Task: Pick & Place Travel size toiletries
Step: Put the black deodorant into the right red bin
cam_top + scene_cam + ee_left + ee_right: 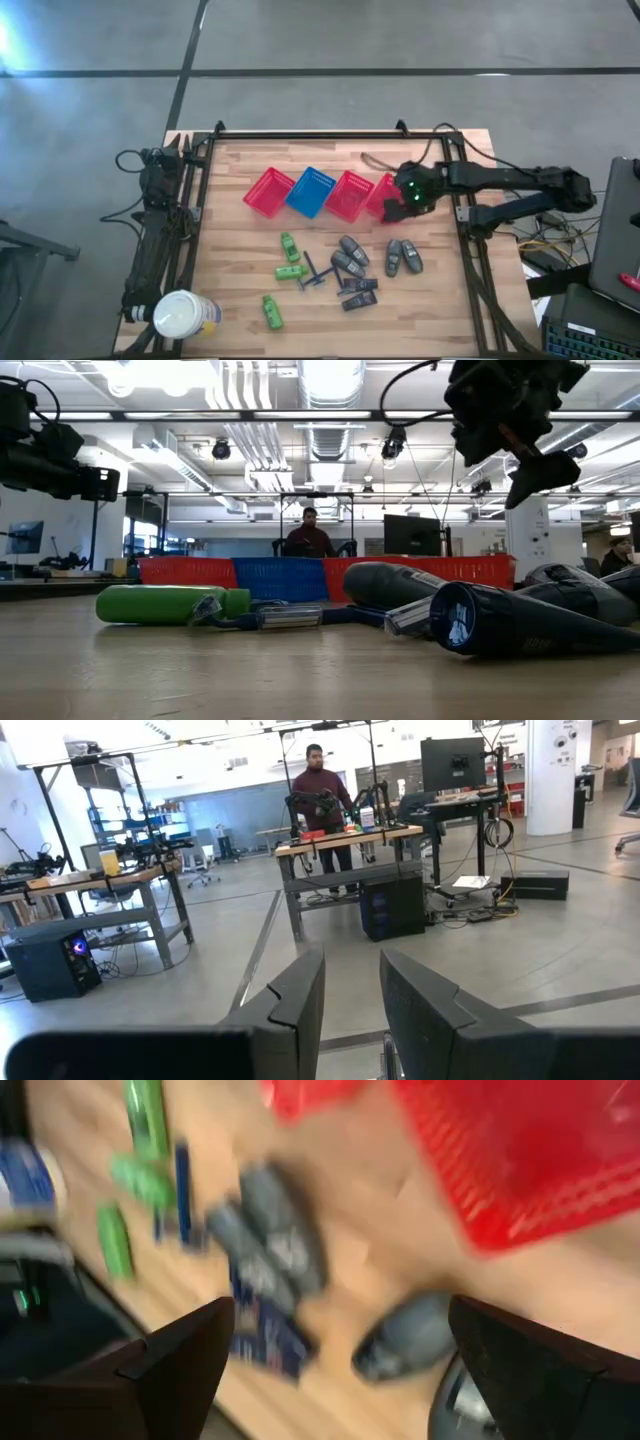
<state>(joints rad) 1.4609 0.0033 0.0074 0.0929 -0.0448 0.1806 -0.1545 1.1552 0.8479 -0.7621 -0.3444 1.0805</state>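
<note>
1. Left arm lies folded along the left edge of the wooden surface [240, 320]. Left hand [350, 1010] points out into the room, fingers set narrow with a small gap, nothing between them.
2. White round jar [183, 314] sits at the near-left corner of the surface, just beside the left arm.
3. Green bottles: one [272, 312] near the front, well apart from the rest; two more [290, 247] [291, 271] close together toward the middle. In the low view a green bottle [170, 604] lies on its side.
4. Row of four mesh baskets across the middle-back of the surface, touching side by side: red basket [268, 192], blue basket [311, 192], second red basket [350, 194], and a third red basket [380, 196] partly under the right hand.
5. Thin T-shaped razors lie between the green bottles and the grey containers.
6. Dark grey oblong containers [349, 255] are bunched in the middle; black flat packets [358, 293] lie just in front of them.
7. Two more grey containers [404, 258] lie side by side right of the bunch, in front of the rightmost basket.
8. Right hand [410, 192] hovers above the rightmost red basket's edge, fingers spread wide, empty. Its wrist view is blurred; it shows the basket [520, 1160] and grey containers [270, 1240] below.
9. A person [322, 795] stands at a bench in the room behind.
</note>
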